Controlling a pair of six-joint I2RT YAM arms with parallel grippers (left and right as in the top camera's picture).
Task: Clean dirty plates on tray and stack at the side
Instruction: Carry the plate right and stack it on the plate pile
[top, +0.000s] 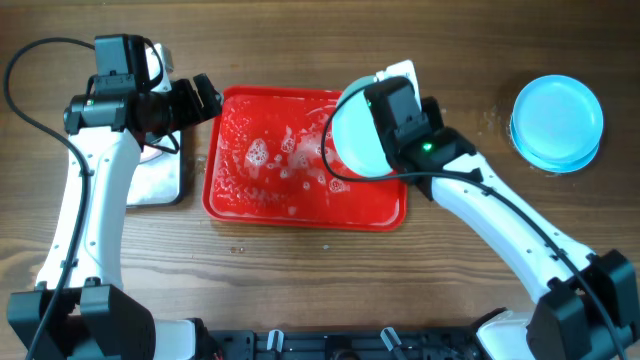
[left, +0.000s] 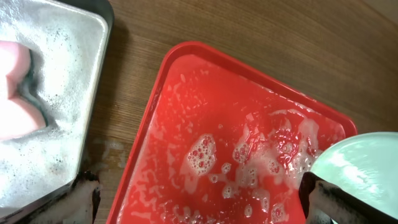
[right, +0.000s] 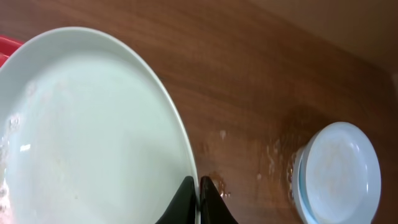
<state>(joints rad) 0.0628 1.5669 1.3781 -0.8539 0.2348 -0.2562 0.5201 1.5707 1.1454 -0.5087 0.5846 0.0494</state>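
The red tray (top: 232, 196) lies mid-table, wet with soap foam, and holds no plate flat on it. My right gripper (right: 198, 190) is shut on the rim of a pale light-blue plate (top: 352, 140) and holds it tilted above the tray's right end; the plate also shows in the right wrist view (right: 87, 130) and in the left wrist view (left: 367, 168). Other light-blue plates (top: 558, 120) sit stacked at the far right, also in the right wrist view (right: 339, 171). My left gripper (left: 199, 199) is open and empty over the tray's left end (left: 186, 124).
A silver metal pan (top: 155, 180) with foamy water stands left of the tray; in the left wrist view the pan (left: 81, 56) holds a pink sponge (left: 15, 93). Water drops lie on the wood near the stack (right: 273, 162).
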